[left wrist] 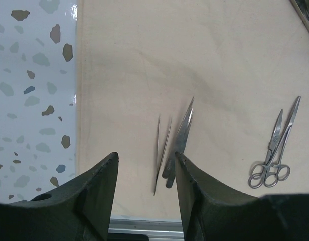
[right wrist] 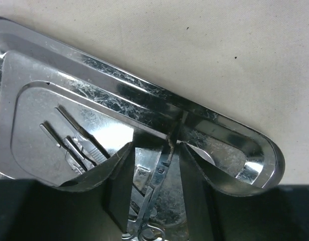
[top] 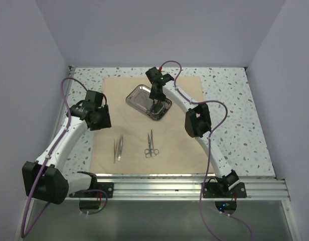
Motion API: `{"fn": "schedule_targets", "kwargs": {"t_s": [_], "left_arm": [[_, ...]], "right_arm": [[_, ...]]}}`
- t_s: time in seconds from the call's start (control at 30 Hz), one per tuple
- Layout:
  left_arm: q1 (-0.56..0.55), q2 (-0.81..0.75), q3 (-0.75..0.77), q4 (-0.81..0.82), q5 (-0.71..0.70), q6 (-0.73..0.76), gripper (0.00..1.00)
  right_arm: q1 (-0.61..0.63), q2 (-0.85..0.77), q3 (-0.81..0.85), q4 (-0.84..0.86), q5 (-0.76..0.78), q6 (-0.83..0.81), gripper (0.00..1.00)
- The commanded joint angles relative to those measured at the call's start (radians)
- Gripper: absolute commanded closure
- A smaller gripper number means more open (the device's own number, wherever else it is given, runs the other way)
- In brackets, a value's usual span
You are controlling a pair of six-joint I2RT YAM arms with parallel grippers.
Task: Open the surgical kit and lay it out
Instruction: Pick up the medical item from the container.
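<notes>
Right fingers apart, astride slim steel forceps in shiny round-cornered tray; left fingers open, empty, over tan cloth.

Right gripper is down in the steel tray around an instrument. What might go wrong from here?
1. The slim ring-handled instrument lies in the shiny tray; the right gripper may pinch off-centre, slip, or shove the tray.
2. Setting it down, it might land on the scissors or tweezers already on the cloth.
</notes>
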Motion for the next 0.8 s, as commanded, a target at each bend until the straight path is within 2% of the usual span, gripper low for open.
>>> {"fn": "schedule_targets", "kwargs": {"t_s": [0.0, 0.3, 0.4, 0.5, 0.77], "left_arm": [[0.006, -0.011, 0.004, -0.005, -0.023, 0.031, 0.47], [0.017, 0.011, 0.021, -0.002, -0.022, 0.063, 0.46], [0.023, 0.021, 0.021, 0.005, -0.022, 0.071, 0.46], [0.032, 0.032, 0.021, 0.011, -0.025, 0.082, 0.46], [0.060, 0.070, 0.035, 0.025, -0.017, 0.105, 0.46]], "right_arm": [[-0.004, 0.025, 0.008, -0.012, 0.022, 0.028, 0.57], [-0.027, 0.074, 0.047, -0.037, 0.038, 0.050, 0.59], [-0.032, 0.105, 0.083, -0.043, 0.032, 0.044, 0.62], [-0.033, 0.128, 0.102, -0.049, 0.013, 0.042, 0.76], [-0.036, 0.162, 0.117, -0.077, -0.011, 0.021, 1.00]]}}
